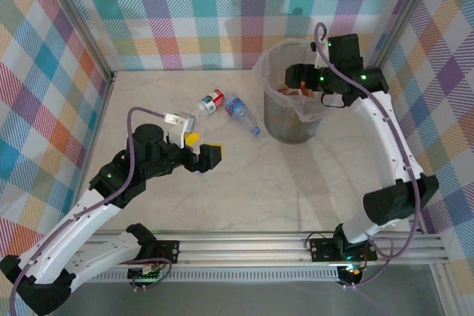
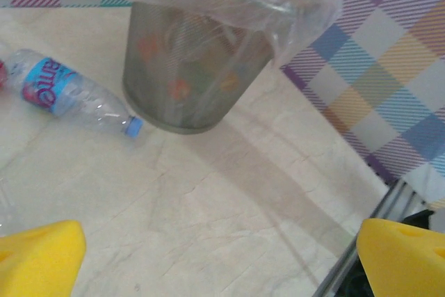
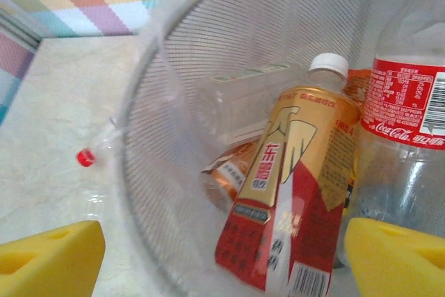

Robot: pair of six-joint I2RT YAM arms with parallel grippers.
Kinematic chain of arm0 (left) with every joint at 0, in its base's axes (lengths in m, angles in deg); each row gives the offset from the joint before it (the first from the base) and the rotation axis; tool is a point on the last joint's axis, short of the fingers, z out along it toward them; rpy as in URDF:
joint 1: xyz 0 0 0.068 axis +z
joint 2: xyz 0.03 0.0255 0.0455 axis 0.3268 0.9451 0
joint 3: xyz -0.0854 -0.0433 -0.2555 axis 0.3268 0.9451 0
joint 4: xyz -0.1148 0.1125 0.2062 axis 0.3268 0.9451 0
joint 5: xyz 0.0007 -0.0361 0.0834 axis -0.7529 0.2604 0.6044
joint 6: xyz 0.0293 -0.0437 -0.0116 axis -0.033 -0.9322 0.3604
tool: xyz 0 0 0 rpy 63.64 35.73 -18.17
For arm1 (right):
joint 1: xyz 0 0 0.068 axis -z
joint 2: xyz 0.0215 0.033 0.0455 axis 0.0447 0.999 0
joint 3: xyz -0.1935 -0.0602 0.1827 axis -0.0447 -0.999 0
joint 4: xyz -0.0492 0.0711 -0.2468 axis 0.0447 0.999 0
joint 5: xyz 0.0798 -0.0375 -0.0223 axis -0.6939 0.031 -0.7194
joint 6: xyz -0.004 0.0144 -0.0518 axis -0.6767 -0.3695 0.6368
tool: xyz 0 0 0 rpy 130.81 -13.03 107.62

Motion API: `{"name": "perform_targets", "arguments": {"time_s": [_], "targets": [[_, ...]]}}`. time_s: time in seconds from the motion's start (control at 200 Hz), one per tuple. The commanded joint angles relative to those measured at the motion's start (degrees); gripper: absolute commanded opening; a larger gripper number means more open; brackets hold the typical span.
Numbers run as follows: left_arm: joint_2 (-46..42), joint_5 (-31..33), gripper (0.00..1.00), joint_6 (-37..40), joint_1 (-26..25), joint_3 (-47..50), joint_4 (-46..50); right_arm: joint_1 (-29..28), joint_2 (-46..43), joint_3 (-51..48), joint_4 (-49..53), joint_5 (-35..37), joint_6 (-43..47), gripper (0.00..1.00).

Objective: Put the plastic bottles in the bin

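Right gripper [image 3: 222,259] spread wide, empty, over the bin [image 3: 174,137]; left gripper [image 2: 222,262] fully open, empty

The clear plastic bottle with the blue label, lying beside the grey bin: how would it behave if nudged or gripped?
Lying on its side on the smooth tabletop, the blue-labelled clear plastic bottle would probably roll if nudged. It looks empty, so likely light. Its thin ribbed wall may dent under the jaws.

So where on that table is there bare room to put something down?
Widest bare stretch: the near table, between the left gripper, the bin and the right arm. The far-left corner too. Crowded: left of the bin, by the red-labelled bottle and blue-labelled bottle.
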Motion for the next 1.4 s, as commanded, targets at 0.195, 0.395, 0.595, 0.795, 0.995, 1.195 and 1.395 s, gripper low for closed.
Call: {"name": "perform_targets", "arguments": {"time_s": [0.195,0.395,0.595,0.795,0.995,1.195,1.395], "targets": [[3.31,11.35,1.0,-0.91,-0.74,-1.53,8.99,0.22,-13.87,-12.47,-2.31,-13.85,-0.66,0.91],[10.01,17.48,1.0,-4.52,-0.41,-2.68,12.36,-2.13,-21.49,-23.9,-6.58,-21.56,-4.0,0.93],[15.62,14.66,1.0,-6.5,4.6,-2.5,12.04,-5.56,-29.63,-38.48,-16.62,-26.04,-11.58,0.98],[22.92,10.42,1.0,-6.18,10.27,-2.09,10.33,-7.66,-31.6,-47.99,-20.46,-24.57,-14.23,1.0],[29.38,8.21,0.99,-4.7,14.07,-1.74,7.8,-10.04,-30.06,-51.1,-22.51,-24.66,-15.37,1.0],[35.46,6.27,0.98,-4.52,16.02,-1.76,4.31,-11.1,-28.19,-51.71,-24.77,-24.69,-16.4,1.0],[40.86,6.17,0.98,-5.05,16.13,-0.81,0.3,-11.72,-26.8,-50.96,-24.47,-23.96,-16.18,1.0]]}}
